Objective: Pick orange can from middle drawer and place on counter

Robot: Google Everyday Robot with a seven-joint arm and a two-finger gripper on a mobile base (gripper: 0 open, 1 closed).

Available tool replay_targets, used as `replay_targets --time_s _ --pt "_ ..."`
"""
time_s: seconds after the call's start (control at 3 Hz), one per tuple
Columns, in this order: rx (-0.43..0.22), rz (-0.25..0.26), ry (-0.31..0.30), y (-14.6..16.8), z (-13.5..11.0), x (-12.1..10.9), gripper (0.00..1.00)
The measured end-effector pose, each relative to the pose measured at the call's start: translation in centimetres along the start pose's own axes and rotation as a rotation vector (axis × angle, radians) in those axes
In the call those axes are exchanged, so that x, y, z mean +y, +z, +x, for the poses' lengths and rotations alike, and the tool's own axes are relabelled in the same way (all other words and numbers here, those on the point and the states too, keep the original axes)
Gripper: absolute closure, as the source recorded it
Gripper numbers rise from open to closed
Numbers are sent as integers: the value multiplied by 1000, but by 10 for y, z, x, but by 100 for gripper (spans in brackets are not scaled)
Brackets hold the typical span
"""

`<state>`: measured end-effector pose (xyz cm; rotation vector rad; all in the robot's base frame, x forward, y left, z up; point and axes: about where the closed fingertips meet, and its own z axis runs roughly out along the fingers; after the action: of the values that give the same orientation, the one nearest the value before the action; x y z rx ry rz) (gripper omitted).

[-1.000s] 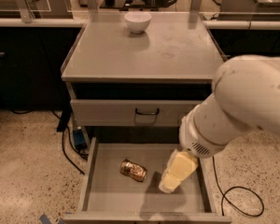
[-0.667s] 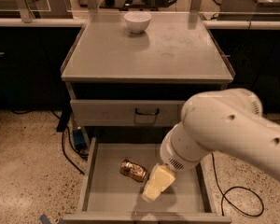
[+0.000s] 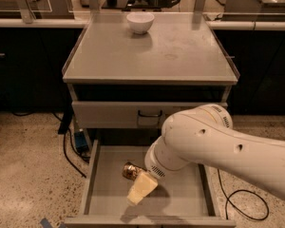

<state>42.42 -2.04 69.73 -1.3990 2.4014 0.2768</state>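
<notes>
The orange can (image 3: pixel 129 170) lies on its side on the floor of the open middle drawer (image 3: pixel 104 196), near the middle. It is shiny gold and crinkled. My gripper (image 3: pixel 140 190) reaches down into the drawer on a thick white arm (image 3: pixel 218 146). Its cream tip sits just to the front right of the can and partly overlaps it. The counter (image 3: pixel 180 56) is the flat gray cabinet top above.
A white bowl (image 3: pixel 140 22) stands at the back of the counter. The upper drawer (image 3: pixel 118 114) with a black handle is closed. Black cables (image 3: pixel 69 146) lie on the speckled floor left and right of the cabinet. Dark cabinets stand on both sides.
The arm has swung left and down across the drawer. The gripper moved from the drawer's right side to right beside the can. The can has not moved.
</notes>
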Motion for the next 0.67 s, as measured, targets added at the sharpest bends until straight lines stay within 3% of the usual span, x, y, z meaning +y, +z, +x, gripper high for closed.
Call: replay_targets --time_s 0.67 --pt "-35 13 2 11 -2 -5 0"
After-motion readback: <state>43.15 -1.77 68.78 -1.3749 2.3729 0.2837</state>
